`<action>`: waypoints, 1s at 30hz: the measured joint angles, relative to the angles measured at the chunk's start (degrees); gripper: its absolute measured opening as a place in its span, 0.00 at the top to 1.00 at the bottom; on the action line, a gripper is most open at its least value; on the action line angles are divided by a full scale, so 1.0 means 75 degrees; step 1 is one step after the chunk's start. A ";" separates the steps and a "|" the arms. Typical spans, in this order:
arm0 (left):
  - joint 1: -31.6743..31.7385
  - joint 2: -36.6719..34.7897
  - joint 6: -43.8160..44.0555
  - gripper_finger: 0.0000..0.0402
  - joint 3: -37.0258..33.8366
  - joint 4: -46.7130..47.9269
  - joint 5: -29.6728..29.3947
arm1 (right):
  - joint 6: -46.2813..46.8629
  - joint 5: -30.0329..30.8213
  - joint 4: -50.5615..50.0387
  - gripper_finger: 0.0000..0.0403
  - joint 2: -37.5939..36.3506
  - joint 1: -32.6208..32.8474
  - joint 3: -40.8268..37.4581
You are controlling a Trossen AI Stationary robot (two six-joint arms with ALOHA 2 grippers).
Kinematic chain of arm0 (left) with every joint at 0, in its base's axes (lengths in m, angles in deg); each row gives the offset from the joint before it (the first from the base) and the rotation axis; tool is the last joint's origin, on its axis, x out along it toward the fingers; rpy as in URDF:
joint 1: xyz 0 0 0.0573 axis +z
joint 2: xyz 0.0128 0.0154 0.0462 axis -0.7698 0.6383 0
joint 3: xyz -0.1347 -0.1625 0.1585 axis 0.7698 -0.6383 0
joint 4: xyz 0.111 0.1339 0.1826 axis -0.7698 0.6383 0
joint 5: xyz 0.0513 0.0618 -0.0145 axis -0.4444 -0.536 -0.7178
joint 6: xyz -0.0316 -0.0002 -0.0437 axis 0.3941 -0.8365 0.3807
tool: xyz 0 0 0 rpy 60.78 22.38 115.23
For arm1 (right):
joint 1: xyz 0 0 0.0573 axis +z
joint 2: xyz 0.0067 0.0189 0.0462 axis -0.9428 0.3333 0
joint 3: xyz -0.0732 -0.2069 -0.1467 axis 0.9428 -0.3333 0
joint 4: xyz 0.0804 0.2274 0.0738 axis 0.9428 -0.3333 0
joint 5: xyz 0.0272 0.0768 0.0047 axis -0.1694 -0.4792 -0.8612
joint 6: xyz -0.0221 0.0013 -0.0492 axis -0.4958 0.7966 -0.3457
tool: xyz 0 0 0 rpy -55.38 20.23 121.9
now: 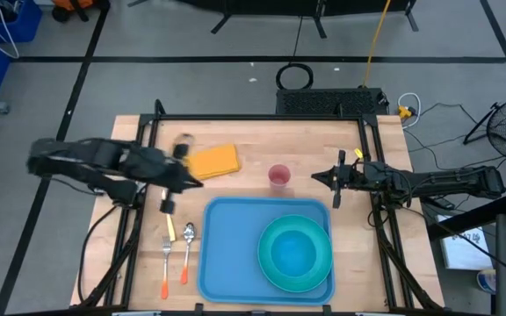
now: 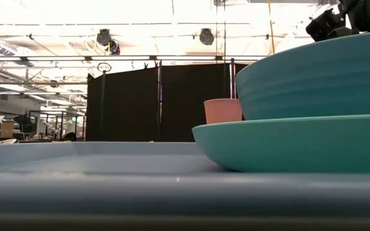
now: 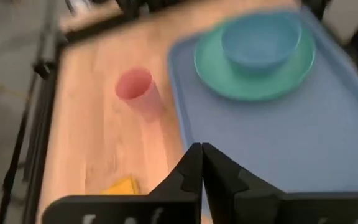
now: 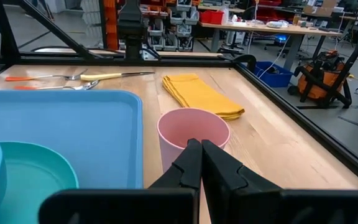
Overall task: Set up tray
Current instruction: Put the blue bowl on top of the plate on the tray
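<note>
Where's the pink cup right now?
In the high view the pink cup stands on bare wood just beyond the tray's far rim, between the yellow napkin and the right gripper.

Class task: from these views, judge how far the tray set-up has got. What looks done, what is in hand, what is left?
Done: the plate and bowl sit on the tray. In hand: nothing; the left gripper and right gripper are shut and empty. Left: the cup, napkin, fork, spoon and knife lie on the table.

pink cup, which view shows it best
The right wrist view: the cup is close, its open rim clear. The high view shows it small, the left wrist view blurred, and the low view half hidden behind the plate.
</note>
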 joint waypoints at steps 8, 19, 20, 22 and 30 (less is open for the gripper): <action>0.0928 -0.3553 0.0853 0.99 -0.4662 -0.4203 0.0272 | -0.0106 -0.0005 -0.0001 1.00 -0.0001 0.0002 -0.0002; 0.1314 -0.4454 0.0733 0.99 -0.7974 -0.7799 -0.0066 | -0.0318 -0.0007 -0.0004 1.00 0.0000 0.0000 -0.0001; 0.1354 -0.4454 0.0694 0.99 -0.8096 -0.7899 -0.0062 | -0.0384 -0.0010 -0.0005 1.00 0.0000 0.0000 -0.0002; 0.1450 -0.4454 0.0677 0.99 -0.8247 -0.8045 -0.0031 | -0.0423 -0.0010 0.0000 1.00 0.0003 0.0003 -0.0003; 0.1631 -0.4455 0.0461 0.99 -0.8236 -0.8019 0.0573 | -0.0572 -0.0010 -0.0003 1.00 0.0003 0.0006 -0.0001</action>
